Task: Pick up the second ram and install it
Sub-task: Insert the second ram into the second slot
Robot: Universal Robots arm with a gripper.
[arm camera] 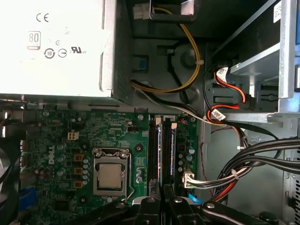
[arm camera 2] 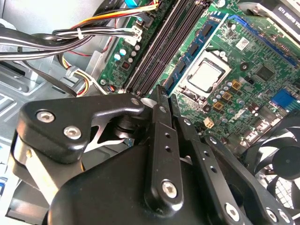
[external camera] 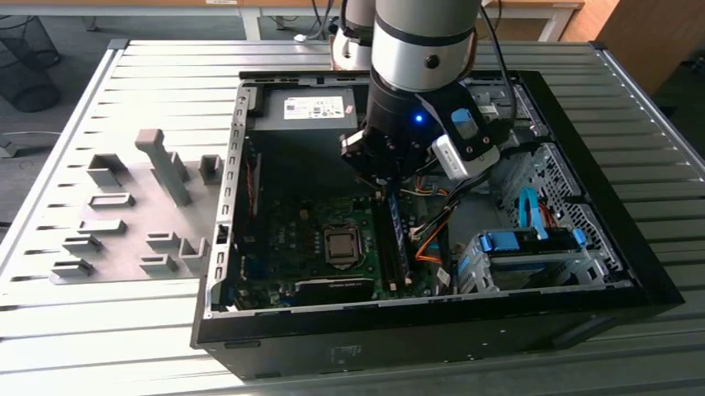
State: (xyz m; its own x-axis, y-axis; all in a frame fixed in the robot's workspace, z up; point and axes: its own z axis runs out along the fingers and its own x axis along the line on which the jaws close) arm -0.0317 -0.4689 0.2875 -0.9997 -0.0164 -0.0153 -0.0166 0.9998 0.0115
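Observation:
My gripper [external camera: 388, 183] hangs inside the open computer case [external camera: 617, 272], just over the far end of the memory slots [arm camera: 161, 150]. Its black fingers [arm camera 2: 159, 117] are pressed together, and a ram stick is held between them. This thin blue ram stick [external camera: 395, 243] with dark chips [arm camera 2: 190, 51] is held above the slots beside the processor [arm camera: 110, 176]. I cannot tell whether it is the second ram. The gripper's tip [arm camera 2: 161, 91] sits right at the far end of the slots [arm camera 2: 161, 47], close to the board.
The power supply [external camera: 309, 109] lies at the case's far end. Bundled cables [arm camera: 248, 159] and orange wires [external camera: 432, 235] run beside the slots. Blue drive-bay clips [external camera: 518, 241] sit at the exterior view's right. A grey parts fixture [external camera: 132, 206] stands on the slatted table at its left.

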